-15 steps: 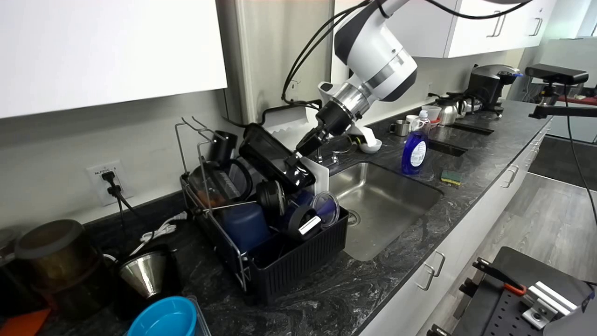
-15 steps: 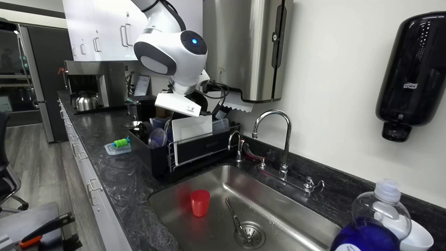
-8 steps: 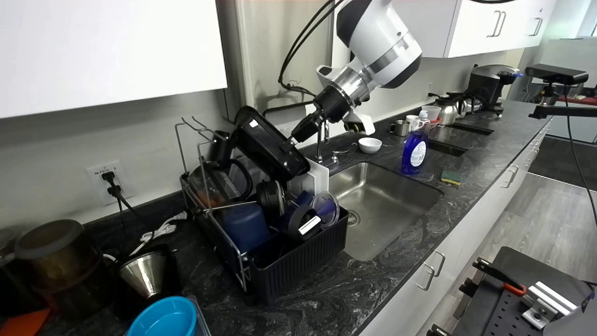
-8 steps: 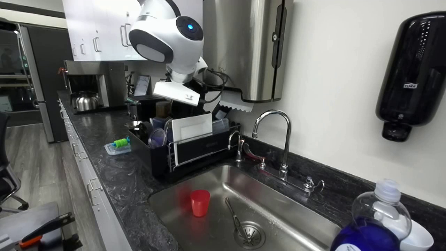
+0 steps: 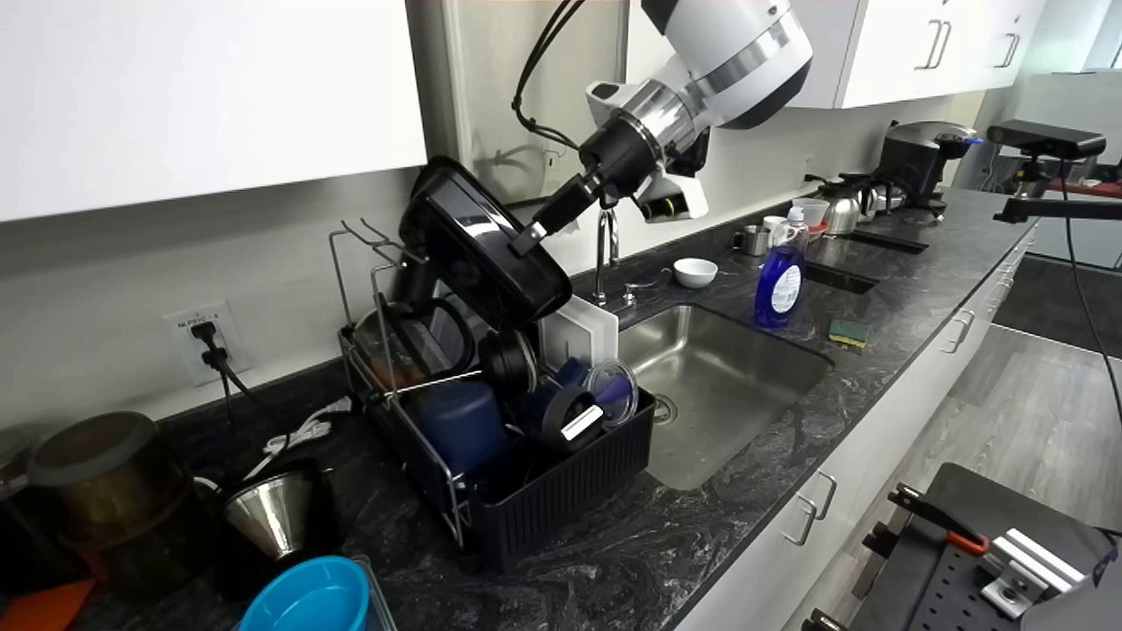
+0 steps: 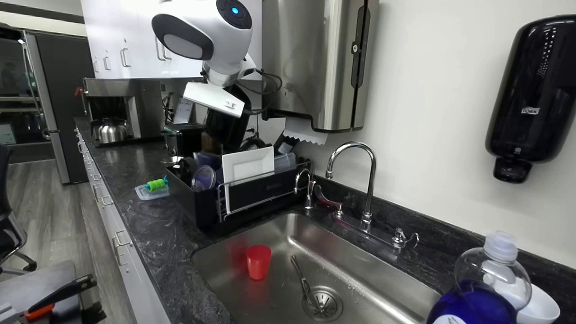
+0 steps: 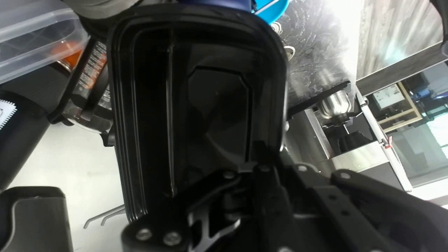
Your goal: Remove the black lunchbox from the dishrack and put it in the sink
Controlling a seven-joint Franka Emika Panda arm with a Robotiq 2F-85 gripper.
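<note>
The black lunchbox (image 5: 478, 250) hangs tilted above the dishrack (image 5: 574, 478), its open side facing away from the wall. My gripper (image 5: 529, 238) is shut on its rim from the sink side. In the wrist view the lunchbox (image 7: 213, 105) fills the middle, and the gripper (image 7: 267, 154) pinches its right wall near the bottom. In an exterior view the lunchbox (image 6: 227, 128) shows partly below the white camera mount, behind the white plate, and the fingers are hidden. Whether its lower corner touches the dishes is unclear. The steel sink (image 5: 719, 377) lies beside the rack.
A white plate (image 6: 247, 164) stands in the rack on the sink side. Faucets (image 6: 371, 180) rise behind the sink. A red cup (image 6: 258, 262) and a utensil (image 6: 304, 281) lie in it. A soap bottle (image 5: 778, 285), a bowl (image 5: 695, 272) and a wall dispenser (image 6: 315, 63) are near.
My gripper and the lunchbox have moved up and slightly toward the wall-outlet side, lifting the lunchbox out from among the dishes. It stays held throughout. The rack and other dishes look unmoved.
</note>
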